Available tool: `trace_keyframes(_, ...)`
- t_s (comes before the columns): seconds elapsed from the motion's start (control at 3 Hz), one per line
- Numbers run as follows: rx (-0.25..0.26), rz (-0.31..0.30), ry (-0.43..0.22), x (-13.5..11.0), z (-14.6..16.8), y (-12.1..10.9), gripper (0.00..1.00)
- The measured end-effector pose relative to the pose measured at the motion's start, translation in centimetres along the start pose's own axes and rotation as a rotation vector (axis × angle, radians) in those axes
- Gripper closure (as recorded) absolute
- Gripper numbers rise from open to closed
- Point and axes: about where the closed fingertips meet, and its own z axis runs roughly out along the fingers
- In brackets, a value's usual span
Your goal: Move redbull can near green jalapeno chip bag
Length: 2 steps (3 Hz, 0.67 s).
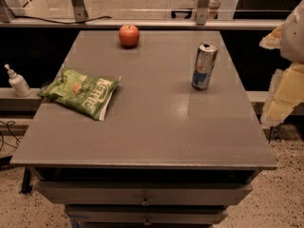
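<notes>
Can (204, 65) upright at 2 o'clock on table (152, 137), bag (80, 92) flat at 9, well apart; gripper (285, 80) off-edge at 3, open or closed can't tell; best grab can mid-body, keep upright

"Kettle" — green jalapeno chip bag (80, 92); gripper (284, 96) at right edge.

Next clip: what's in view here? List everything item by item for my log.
redbull can: one, silver and blue, upright on the table's right side
green jalapeno chip bag: one, bright green, flat on the table's left side
apple: one, red, middle of the table's far edge
table: one, grey, drawers in front
bottle: one, white, on the ledge left of the table
gripper: one, pale, right edge of view, beside the table, apart from the can
</notes>
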Motion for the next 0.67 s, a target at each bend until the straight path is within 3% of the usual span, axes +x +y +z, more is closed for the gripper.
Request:
trace_keyframes(0.33,0.009,0.004,-0.012,-0.1,0.1,-0.3,0.00)
trace_keyframes(0.67,0.018,0.064,-0.065,1.0,2.0,-2.9,0.00)
